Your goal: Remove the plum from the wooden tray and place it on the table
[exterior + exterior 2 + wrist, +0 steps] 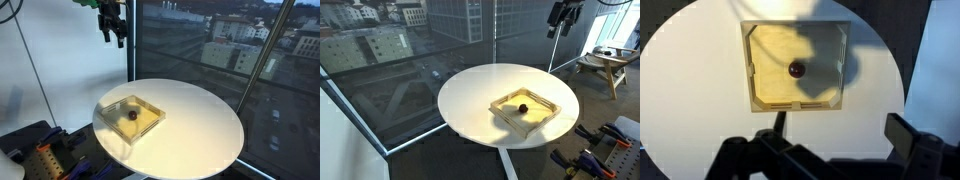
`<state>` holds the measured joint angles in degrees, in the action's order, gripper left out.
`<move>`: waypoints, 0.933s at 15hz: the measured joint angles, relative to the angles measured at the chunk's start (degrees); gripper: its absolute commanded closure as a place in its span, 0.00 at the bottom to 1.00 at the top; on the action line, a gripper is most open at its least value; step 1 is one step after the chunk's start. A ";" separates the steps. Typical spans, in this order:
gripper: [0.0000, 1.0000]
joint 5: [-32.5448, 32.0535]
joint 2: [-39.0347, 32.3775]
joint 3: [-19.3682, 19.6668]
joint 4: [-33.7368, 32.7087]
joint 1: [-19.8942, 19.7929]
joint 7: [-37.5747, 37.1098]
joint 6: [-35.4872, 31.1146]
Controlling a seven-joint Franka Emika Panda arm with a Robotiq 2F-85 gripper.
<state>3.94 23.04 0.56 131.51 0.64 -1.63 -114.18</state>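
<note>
The gripper (113, 30) hangs high above the table (200, 125), well apart from everything. In the wrist view its jaws are spread wide, with nothing held between them. The tray (534, 123) sits close to one edge of the round table in both exterior views. The rest of the white top gives lots of open room. The plum (796, 69) lies alone in the tray, near the middle, away from the low rim.
</note>
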 measured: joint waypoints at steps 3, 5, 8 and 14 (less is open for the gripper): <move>0.00 0.00 -2.13 -0.42 -0.77 0.14 0.00 -0.95; 0.00 0.00 -3.65 -0.73 -1.36 0.24 0.00 -1.63; 0.00 0.00 -5.84 -1.07 -2.14 0.39 0.00 -3.14; 0.00 0.00 -10.41 -1.37 -3.83 0.42 -0.04 -5.69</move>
<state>3.94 12.63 -0.81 127.69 1.06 -1.67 -119.87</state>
